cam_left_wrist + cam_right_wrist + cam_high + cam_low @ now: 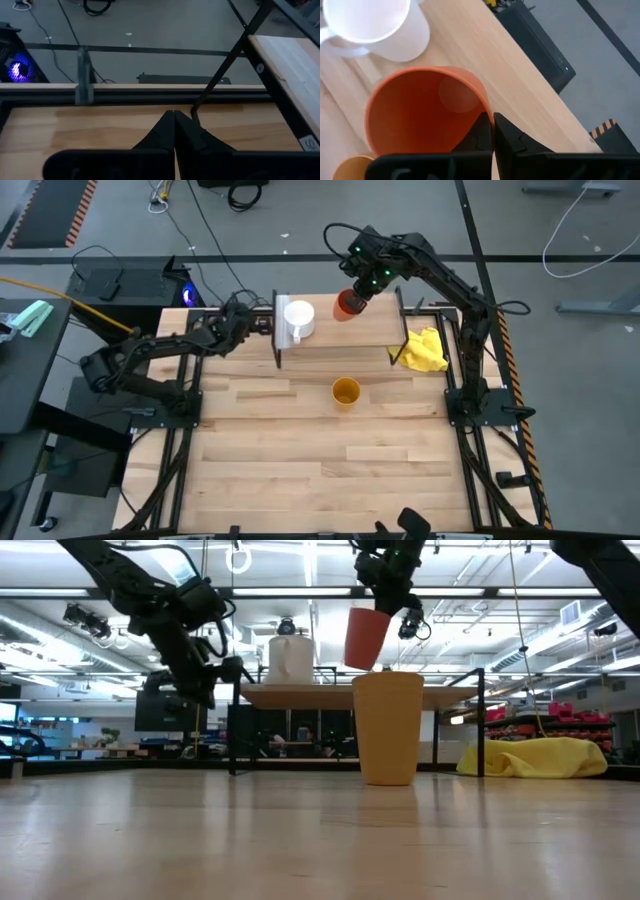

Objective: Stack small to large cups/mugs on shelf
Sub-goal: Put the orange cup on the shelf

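Observation:
On the shelf a white mug stands near the left end. My right gripper is shut on an orange-red cup, which hangs above the shelf to the right of the mug. A yellow-orange cup stands upright on the table in front of the shelf. Beside the shelf's left end, my left gripper is shut and holds nothing; its closed fingers point past a shelf leg. My right gripper pinches the orange-red cup's wall at the rim, one finger inside the cup and one outside. The fingers come from above, slanting down. The cup hangs below them with its mouth up, slightly tilted, clear of the shelf board.
A yellow cloth lies on the table by the shelf's right legs. The shelf's black legs stand at its corners. The broad near part of the table is bare wood.

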Controlling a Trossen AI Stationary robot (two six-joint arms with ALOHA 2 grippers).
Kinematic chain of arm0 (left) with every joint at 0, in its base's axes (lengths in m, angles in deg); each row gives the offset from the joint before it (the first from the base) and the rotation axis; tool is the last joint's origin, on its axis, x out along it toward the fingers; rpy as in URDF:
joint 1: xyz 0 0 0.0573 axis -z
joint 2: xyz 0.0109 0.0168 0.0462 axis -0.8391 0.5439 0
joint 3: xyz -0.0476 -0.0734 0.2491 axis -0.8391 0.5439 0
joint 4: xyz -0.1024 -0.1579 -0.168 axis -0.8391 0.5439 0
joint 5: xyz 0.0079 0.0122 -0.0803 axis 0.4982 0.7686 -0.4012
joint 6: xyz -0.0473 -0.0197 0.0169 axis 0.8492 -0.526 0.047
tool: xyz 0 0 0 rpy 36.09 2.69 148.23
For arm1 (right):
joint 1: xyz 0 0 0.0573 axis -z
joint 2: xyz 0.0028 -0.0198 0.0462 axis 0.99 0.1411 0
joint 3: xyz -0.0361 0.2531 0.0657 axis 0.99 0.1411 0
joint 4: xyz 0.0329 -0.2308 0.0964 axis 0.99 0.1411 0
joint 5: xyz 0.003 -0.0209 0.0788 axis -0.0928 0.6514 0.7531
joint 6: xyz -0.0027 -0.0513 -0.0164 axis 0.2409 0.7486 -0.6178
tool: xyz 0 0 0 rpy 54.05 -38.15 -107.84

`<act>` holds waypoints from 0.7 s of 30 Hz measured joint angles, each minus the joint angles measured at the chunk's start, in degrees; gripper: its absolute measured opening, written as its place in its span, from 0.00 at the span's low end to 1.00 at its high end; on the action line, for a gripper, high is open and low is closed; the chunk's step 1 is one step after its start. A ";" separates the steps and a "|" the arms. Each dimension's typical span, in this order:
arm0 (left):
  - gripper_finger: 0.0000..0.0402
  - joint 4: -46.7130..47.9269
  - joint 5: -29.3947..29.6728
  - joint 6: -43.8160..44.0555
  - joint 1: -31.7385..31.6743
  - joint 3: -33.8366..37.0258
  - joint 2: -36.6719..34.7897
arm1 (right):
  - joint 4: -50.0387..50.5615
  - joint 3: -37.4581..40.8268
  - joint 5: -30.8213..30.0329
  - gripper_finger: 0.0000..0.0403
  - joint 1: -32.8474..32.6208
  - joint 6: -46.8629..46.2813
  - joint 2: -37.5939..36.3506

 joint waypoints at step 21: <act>0.03 -1.59 -1.37 -3.02 2.00 -5.95 4.50 | 3.93 0.02 1.38 0.01 5.03 -1.46 1.05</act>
